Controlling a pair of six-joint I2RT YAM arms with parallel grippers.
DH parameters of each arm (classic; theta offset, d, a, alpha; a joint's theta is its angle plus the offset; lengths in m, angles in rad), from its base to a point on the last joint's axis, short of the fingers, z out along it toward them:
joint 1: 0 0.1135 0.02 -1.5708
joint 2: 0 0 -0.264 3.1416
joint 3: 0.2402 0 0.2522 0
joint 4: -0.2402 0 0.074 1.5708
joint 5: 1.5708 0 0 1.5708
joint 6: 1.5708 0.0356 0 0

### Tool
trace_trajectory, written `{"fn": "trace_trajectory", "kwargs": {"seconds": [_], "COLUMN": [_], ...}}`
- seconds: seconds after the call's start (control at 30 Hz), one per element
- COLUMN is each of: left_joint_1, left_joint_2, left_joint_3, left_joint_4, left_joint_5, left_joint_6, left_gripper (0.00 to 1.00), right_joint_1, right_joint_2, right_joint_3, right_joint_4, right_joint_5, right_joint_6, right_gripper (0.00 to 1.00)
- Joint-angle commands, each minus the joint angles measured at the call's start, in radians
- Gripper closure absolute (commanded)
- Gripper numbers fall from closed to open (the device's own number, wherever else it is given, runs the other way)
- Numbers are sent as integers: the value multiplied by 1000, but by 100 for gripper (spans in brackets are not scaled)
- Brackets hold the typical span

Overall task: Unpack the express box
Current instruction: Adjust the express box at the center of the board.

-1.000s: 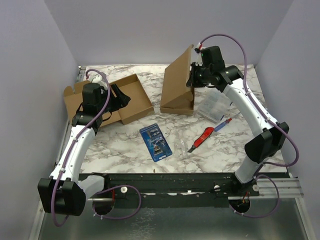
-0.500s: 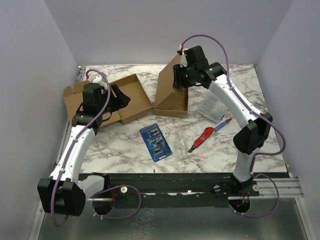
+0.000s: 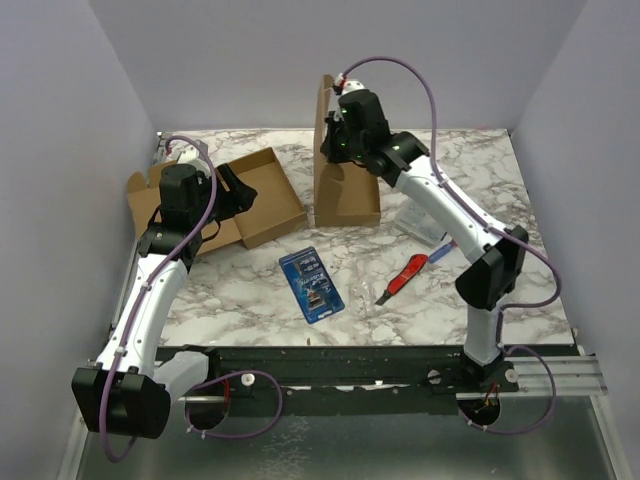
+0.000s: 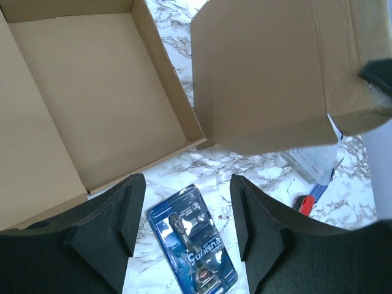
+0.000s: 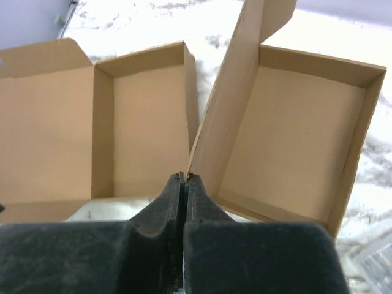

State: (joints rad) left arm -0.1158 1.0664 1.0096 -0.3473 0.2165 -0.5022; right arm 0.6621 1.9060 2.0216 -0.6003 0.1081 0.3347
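Observation:
The express box [image 3: 348,200] sits open at the back centre, its tray [image 5: 294,141] holding nothing. Its lid [image 3: 325,105] stands upright on the left side. My right gripper [image 3: 333,130] is shut on the lid's top edge [image 5: 229,116], the jaws pressed together [image 5: 185,176] around the cardboard. My left gripper [image 3: 237,190] hangs open [image 4: 187,180] above the table with nothing between its fingers, beside a second open box [image 3: 262,195]. A blue razor pack [image 3: 311,284] lies on the marble, right under the left fingers [image 4: 193,242].
The second open cardboard box [image 4: 92,104] lies at the left, seen also from the right wrist [image 5: 141,128]. A red box cutter [image 3: 402,278], a blue-and-red pen [image 3: 446,247] and a clear plastic bag [image 3: 425,212] lie right of the express box.
My right gripper has swung left and up with the lid, bringing it from a tilt to upright; the box has slid a little left. The left arm has barely moved.

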Motion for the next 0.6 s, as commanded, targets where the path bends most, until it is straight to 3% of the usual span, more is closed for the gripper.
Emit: {"fn": "trace_trajectory", "kwargs": {"seconds": [0.0,0.23,0.43,0.57], "left_joint_1": [-5,-5,-5,-5], "left_joint_2": [-16,-14,4,3], "left_joint_3": [25,18,3,6], "left_joint_4": [-32,-37,-17,-14], "left_joint_5": [-29,-73,-52,-49], "left_joint_6": [29,26,11,16], "left_gripper": [36,36,36,36], "right_joint_1": [97,214,206,200], "right_joint_2": [146,266,182,160], "right_joint_3": [207,337,142,140], "right_joint_4": [-108,-235,-150,-171], "right_joint_5": [334,786,915,940], "right_joint_6": [-111,-340,-448,-463], "right_gripper": [100,100,100,100]}}
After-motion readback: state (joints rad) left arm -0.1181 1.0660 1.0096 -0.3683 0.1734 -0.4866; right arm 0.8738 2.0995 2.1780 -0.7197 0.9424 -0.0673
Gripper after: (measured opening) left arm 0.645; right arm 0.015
